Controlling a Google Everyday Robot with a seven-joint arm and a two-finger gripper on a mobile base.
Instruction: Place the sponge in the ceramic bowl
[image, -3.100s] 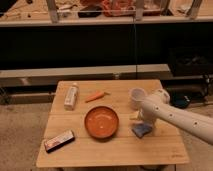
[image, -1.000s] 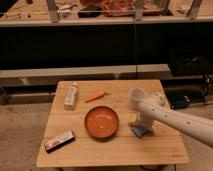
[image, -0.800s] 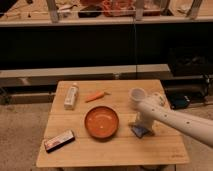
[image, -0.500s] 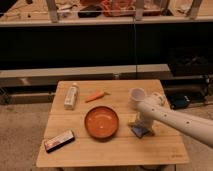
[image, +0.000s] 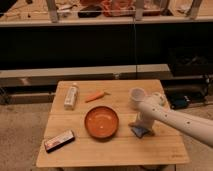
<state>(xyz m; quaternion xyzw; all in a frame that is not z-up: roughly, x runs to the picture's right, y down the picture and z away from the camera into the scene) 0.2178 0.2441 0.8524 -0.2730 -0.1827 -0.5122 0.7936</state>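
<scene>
The hand is hanging directly over the small light-blue soft sponge, which is lying on the wooden bench just right of the wide orange-red glazed ceramic bowl. They are seemingly touching, but I cannot tell whether the hand is grasping.

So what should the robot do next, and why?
Probably take hold of the sponge and lift it a little. The gripper is down right at the sponge, which lies on the table beside the bowl, not in it. The bowl is empty. It likely needs a firm hold before carrying the sponge across.
</scene>
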